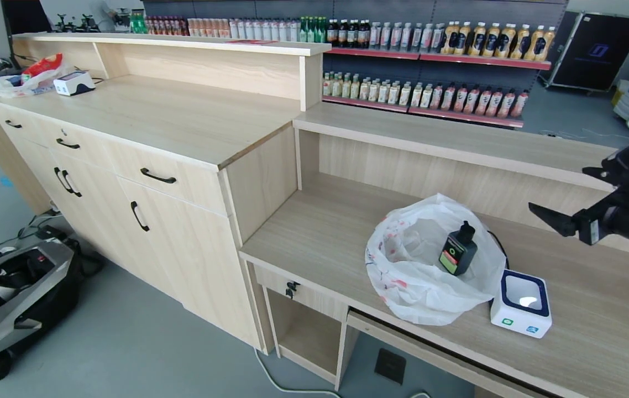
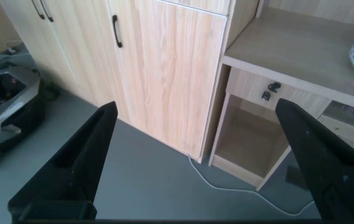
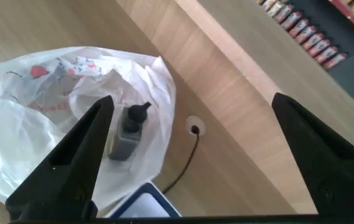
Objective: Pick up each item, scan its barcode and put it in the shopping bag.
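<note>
Since the head view takes in most of the checkout, I'll start there. The tall wooden counter (image 1: 182, 116) runs along the left, and the lower desk (image 1: 320, 226) steps down to its right. On that desk sits the white shopping bag (image 1: 403, 276), mouth open, with the white scanner (image 1: 520, 315) just beside it on the right. A dark pump bottle (image 1: 458, 251) stands inside the bag.

The right gripper (image 1: 560, 190) hangs above the desk, off to the bag's right, fingers spread wide and holding nothing.

The right wrist view looks down past that gripper (image 3: 192, 102) onto the bag (image 3: 40, 106) and bottle (image 3: 127, 134). It adds a cable hole (image 3: 193, 129) in the desktop behind the bag, with a black lead running out of it.

The left wrist view has the left gripper (image 2: 195, 107), also spread and empty. It's over the grey floor (image 2: 152, 174), in front of the cabinet door (image 2: 170, 68) and the desk's open cubby (image 2: 245, 143).
</note>
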You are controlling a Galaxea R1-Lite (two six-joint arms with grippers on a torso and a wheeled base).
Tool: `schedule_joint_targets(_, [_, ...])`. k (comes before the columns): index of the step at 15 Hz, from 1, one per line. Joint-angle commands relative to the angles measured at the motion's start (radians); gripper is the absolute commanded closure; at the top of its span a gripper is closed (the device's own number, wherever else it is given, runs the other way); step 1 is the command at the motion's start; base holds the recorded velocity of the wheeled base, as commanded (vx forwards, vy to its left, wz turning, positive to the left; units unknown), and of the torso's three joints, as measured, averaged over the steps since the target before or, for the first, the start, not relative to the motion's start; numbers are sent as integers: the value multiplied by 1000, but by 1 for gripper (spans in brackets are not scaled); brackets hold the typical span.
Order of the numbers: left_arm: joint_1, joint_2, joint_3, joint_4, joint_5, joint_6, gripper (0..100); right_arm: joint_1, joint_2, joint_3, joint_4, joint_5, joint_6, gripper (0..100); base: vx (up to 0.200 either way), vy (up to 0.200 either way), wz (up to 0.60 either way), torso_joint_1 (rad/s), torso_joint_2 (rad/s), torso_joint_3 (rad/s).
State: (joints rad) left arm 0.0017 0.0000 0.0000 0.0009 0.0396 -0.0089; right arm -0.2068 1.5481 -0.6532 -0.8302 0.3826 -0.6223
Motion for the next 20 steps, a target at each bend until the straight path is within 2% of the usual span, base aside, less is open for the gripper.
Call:
schedule_joint_targets(1, [1,0,0,-1,-1,0,0,-54,-238,-9,71,-22,-37,0,0,0,-600,12,-2,7])
schedule_joint_targets(2, [1,0,0,-1,0,0,0,-52,-279,-48,129,-133,18,0,0,0,-600,2,12,2])
schedule_joint_targets(3, [1,0,0,-1,-1,0,0,-48,-301,-57,172,-198,49,0,0,0,-600,2,2,7])
schedule_joint_targets(4, [1,0,0,-1,0,0,0,-45,-338,-63,287,-361,133,0,0,0,-600,2,-2,12])
schedule_joint_targets(5, [1,0,0,-1,0,0,0,-52,-342,-65,358,-465,202,0,0,0,-600,-7,-7,2])
schedule_joint_targets(6, [1,0,0,-1,0,0,0,-82,-330,-59,413,-536,260,0,0,0,-600,2,-2,2])
schedule_joint_targets(8, [1,0,0,-1,0,0,0,-123,-299,-16,442,-537,322,0,0,0,-300,1,1,-1])
schedule_joint_targets(9, [1,0,0,-1,0,0,0,-171,-283,20,448,-496,346,0,0,0,0,0,0,0])
schedule_joint_targets(11, [1,0,0,-1,0,0,0,-295,-260,75,474,-347,354,0,0,0,0,0,0,0])
schedule_joint_targets(13, [1,0,0,-1,0,0,0,-385,-218,95,470,-266,346,0,0,0,0,0,0,0])
schedule_joint_targets(16, [1,0,0,-1,0,0,0,-462,-210,101,468,-258,343,0,0,0,0,0,0,0])
schedule_joint_targets(18, [1,0,0,-1,0,0,0,-554,-237,127,468,-260,320,0,0,0,0,0,0,0])
schedule_joint_targets(20, [1,0,0,-1,0,0,0,-591,-223,127,471,-257,322,0,0,0,0,0,0,0])
